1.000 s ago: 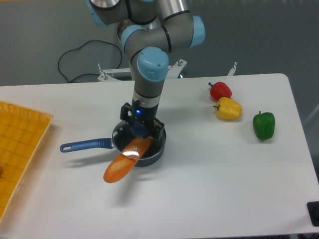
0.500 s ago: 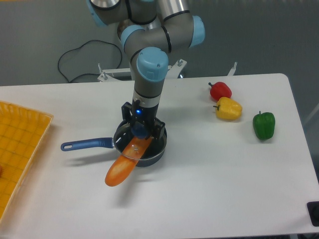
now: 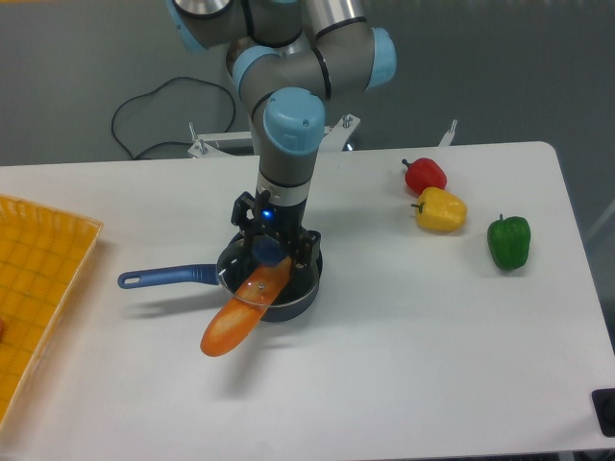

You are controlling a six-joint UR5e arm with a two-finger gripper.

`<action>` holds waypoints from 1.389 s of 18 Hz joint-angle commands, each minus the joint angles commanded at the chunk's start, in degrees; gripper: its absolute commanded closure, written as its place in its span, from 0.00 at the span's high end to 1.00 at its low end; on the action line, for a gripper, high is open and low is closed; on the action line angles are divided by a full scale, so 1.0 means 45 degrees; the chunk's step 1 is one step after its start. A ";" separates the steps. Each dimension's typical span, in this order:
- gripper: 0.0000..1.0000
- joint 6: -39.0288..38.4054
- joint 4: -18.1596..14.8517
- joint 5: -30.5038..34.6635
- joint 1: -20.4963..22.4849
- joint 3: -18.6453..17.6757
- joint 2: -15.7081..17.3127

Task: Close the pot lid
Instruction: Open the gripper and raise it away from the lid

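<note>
Lid [image 3: 270, 280] over pot [image 3: 288, 298], knob between the fingers [image 3: 270, 252].
Fingers closed on the lid's blue knob; glass disc tilted over the pot rim. An orange carrot-shaped piece [image 3: 238, 312] sticks out of the pot toward the front-left. Pot handle points left on the bench [image 3: 404, 336]; three peppers [image 3: 442, 209], only the green one well apart, right.

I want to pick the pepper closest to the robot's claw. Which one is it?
The red pepper. It sits leftmost of the three, nearest the gripper over the pot. The yellow pepper touches it, and the green pepper is farthest right.
</note>
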 joint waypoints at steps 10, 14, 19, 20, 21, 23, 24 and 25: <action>1.00 -0.0020 -0.0195 0.0722 0.0507 0.1444 0.0546; 1.00 0.0039 -0.0234 0.0722 0.1346 0.1737 0.0937; 1.00 0.0097 -0.1425 0.0683 0.2498 0.2421 0.1270; 1.00 0.0388 -0.1484 0.0703 0.2655 0.2364 0.1251; 1.00 0.1087 -0.1485 0.0722 0.2811 0.2305 0.1212; 1.00 0.2630 -0.1504 0.0820 0.3609 0.2363 0.1114; 1.00 0.3197 -0.1504 0.0820 0.3961 0.2383 0.1094; 1.00 0.3667 -0.1523 0.0801 0.4294 0.2383 0.1094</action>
